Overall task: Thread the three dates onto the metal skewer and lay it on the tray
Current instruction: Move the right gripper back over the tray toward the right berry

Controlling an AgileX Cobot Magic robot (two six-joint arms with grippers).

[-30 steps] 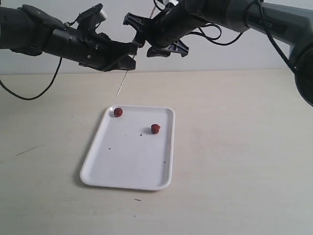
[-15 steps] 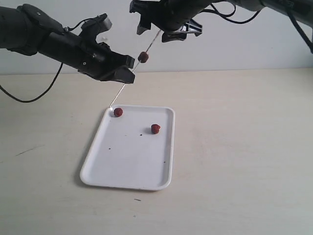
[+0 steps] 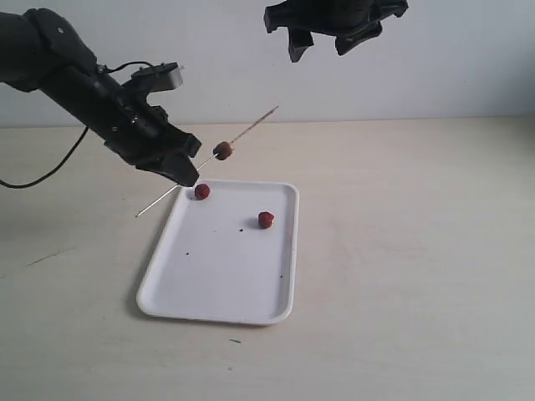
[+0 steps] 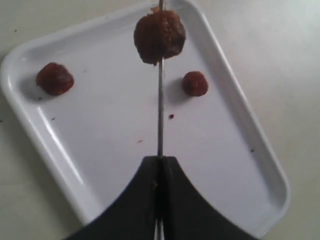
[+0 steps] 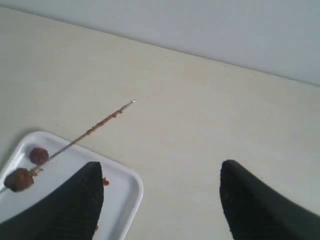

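Left gripper (image 4: 160, 167) fingers clamped on metal skewer (image 3: 251, 127), tilted above tray (image 3: 217, 284). First date (image 3: 222, 150) is threaded. Corner date (image 3: 201, 191) and middle date (image 3: 266, 220) lie on the tray. Right gripper (image 5: 160, 172) fingers apart, empty, up high. Probably next: right comes down open toward the skewer's far end.

Table (image 3: 401, 251): pale cream, matt top, fills the lower part of the exterior view. Faint mottling, no visible seams.

Wall (image 3: 468, 67): plain, light grey-white, unmarked. It meets the table's far edge in a straight horizontal line.

Marks on the table: short dark scratch (image 3: 39, 257) near the left side, slanted. Tiny dark speck (image 3: 235, 341) towards the near edge.

Light: even and diffuse, shadows soft-edged and weak. No glare on the table. No window, lamp or floor in view.
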